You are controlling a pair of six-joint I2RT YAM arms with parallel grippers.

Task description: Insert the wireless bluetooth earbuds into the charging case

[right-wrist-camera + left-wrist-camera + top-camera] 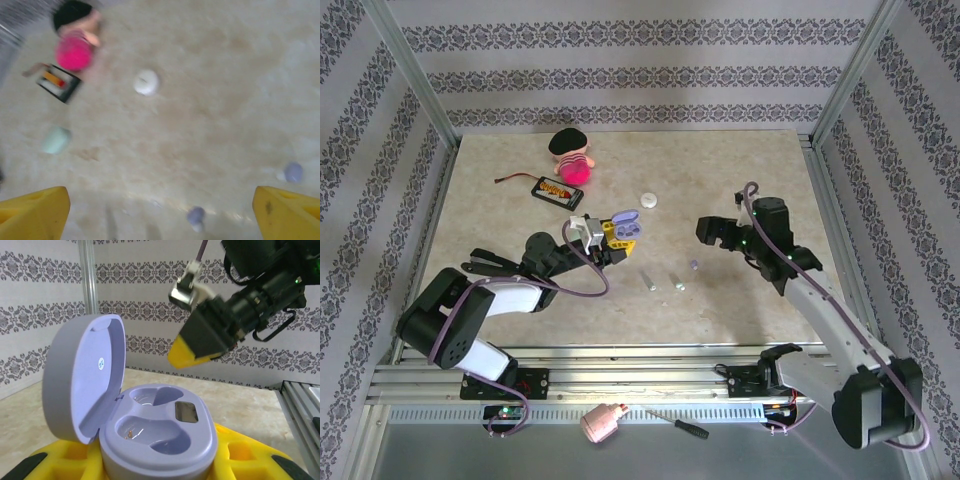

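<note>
Between the yellow fingers of the left gripper (617,238) sits the lilac charging case (160,440), pinched, with its lid up and tilted back. Just right of the case hangs the right gripper (160,215), fingers spread wide with nothing between them. On the table (740,170) in front lie a pale stem earbud (646,280), a second stem earbud (677,283) beside it and a lilac bud (693,265) nearer the right gripper.

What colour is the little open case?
The case is lilac, a pale purple, inside and out. The left wrist view shows it best.
</note>
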